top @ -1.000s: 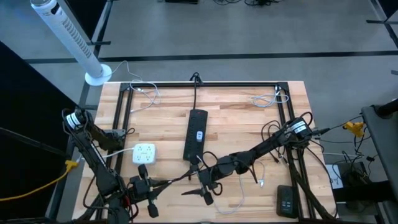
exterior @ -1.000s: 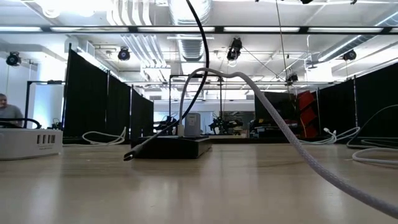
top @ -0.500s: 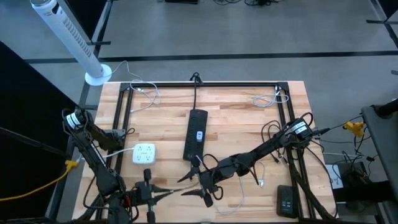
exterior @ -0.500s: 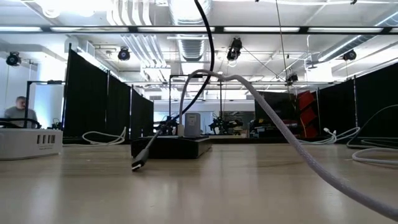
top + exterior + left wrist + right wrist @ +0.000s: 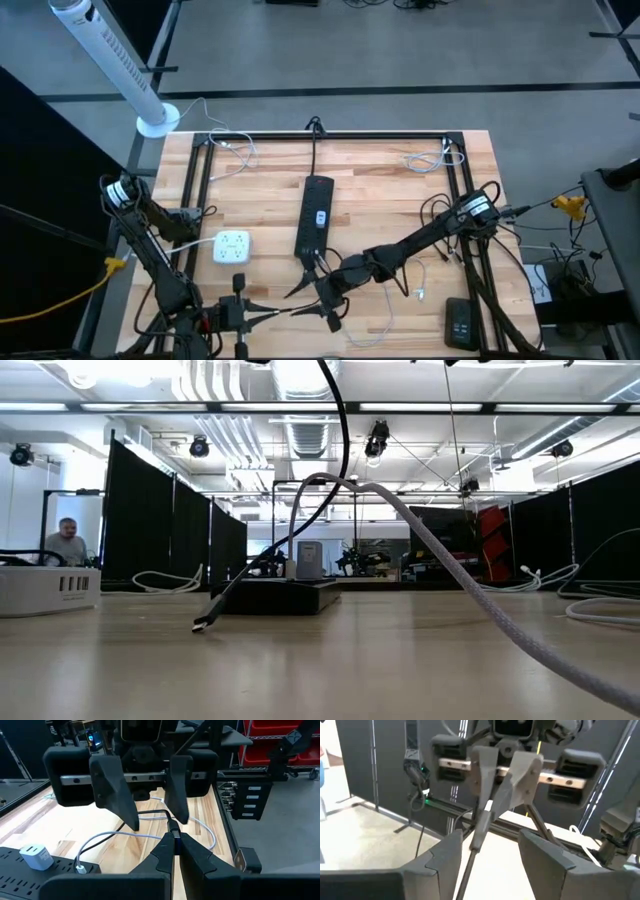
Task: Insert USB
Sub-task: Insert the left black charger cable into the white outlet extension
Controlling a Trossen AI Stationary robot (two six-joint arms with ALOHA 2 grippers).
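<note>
Two grippers, one cable

Left gripper (image 5: 173, 845) is clamped on the cable (image 5: 479, 832) near its plug. Right gripper (image 5: 490, 852) faces it, fingers apart; the cable's long axis runs between those fingers, not yet pinched.

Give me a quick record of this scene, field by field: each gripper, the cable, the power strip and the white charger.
left gripper: shut on the black cable, near the table's front edge
right gripper: open, facing the left gripper, fingers either side of the cable
black cable: hangs from above, plug end low over the table
power strip: flat at table centre
white charger: left of the strip
USB inserted: not yet
</note>
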